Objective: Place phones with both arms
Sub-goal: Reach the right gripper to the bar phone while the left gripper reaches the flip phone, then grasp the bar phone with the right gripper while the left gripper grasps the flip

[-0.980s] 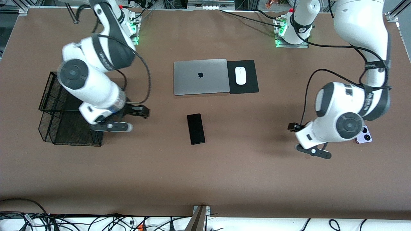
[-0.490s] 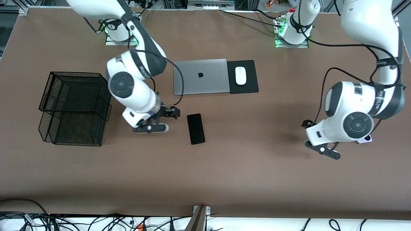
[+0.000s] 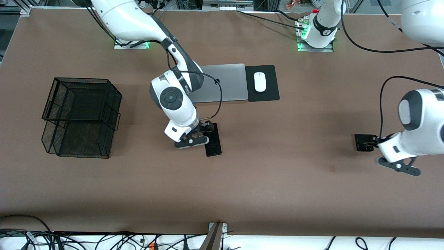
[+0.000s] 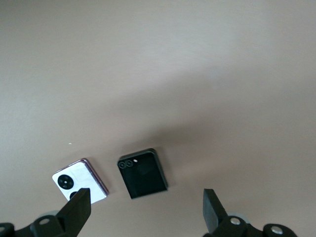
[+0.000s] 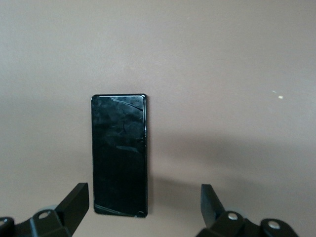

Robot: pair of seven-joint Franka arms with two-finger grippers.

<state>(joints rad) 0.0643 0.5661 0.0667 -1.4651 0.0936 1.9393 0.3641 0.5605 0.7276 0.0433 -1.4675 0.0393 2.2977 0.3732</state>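
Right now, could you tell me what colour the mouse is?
White; the mouse shows best in the front view.

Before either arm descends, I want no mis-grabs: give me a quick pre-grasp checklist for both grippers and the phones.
1. Right gripper open: ok.
2. Right gripper over the long black phone: ok.
3. Left gripper open: ok.
4. Small black phone between the left fingers' line: ok.
5. Lavender-white phone apart from the black one: ok, but close to one left finger.
6. Wire basket unobstructed: ok.
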